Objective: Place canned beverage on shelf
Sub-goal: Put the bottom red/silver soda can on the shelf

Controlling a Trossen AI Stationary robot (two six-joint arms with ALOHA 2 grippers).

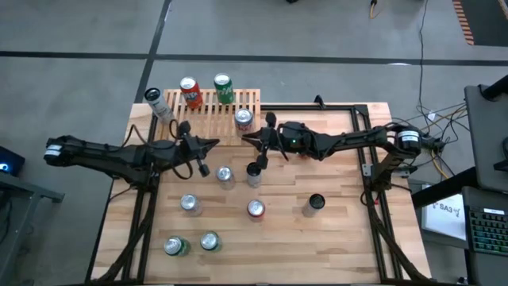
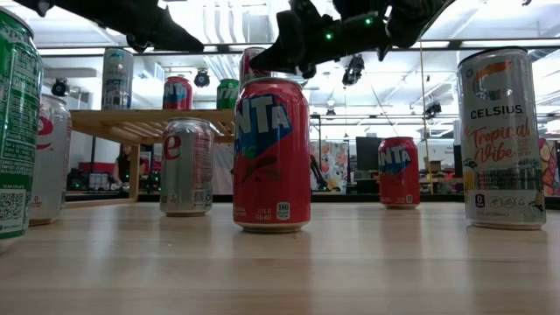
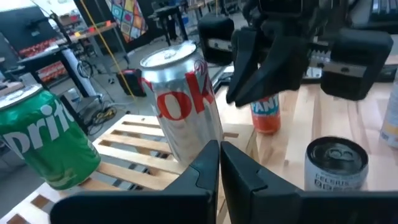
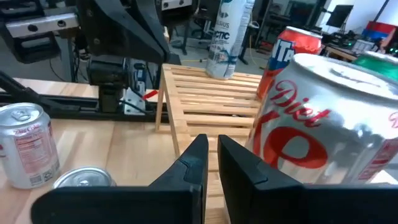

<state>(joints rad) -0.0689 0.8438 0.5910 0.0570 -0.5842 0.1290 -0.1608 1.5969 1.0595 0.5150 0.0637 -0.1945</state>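
The light-wood slatted shelf point(image 1: 210, 111) stands at the table's far side. Upright on it are a tall white can point(image 1: 156, 102), a red Fanta can point(image 1: 190, 91), a green Sprite can point(image 1: 224, 87) and a silver Diet Coke can point(image 1: 244, 120) near its right end. The Diet Coke also shows in the left wrist view point(image 3: 180, 102) and the right wrist view point(image 4: 329, 124). My left gripper point(image 1: 213, 144) is shut and empty just in front of the shelf. My right gripper point(image 1: 249, 141) is shut and empty, close beside the Diet Coke on its near-right side.
Several loose cans stand on the table nearer than the grippers: a silver one point(image 1: 225, 175), a dark-topped one point(image 1: 254, 173), a red one point(image 1: 255, 208), a white one with a black top point(image 1: 314, 204) and green ones point(image 1: 175, 246). The two grippers point at each other with a small gap between them.
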